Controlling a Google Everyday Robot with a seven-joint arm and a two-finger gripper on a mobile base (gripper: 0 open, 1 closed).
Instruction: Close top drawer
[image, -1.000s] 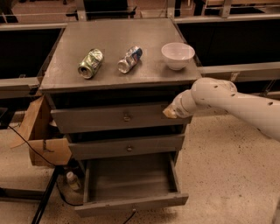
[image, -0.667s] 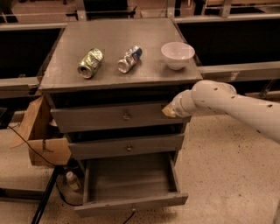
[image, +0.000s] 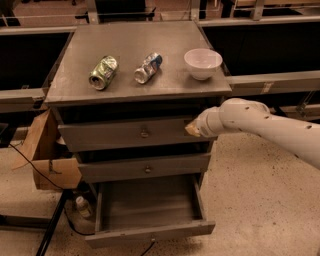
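The top drawer of the grey cabinet has a flat grey front panel with a small brass knob. It stands out a little from the cabinet, with a dark gap above it. My gripper, at the end of the white arm, rests against the right end of that front panel. The arm reaches in from the right.
The middle drawer stands out slightly, and the bottom drawer is pulled far out. Two crushed cans and a white bowl sit on the cabinet top. A cardboard box and a bottle are at the left.
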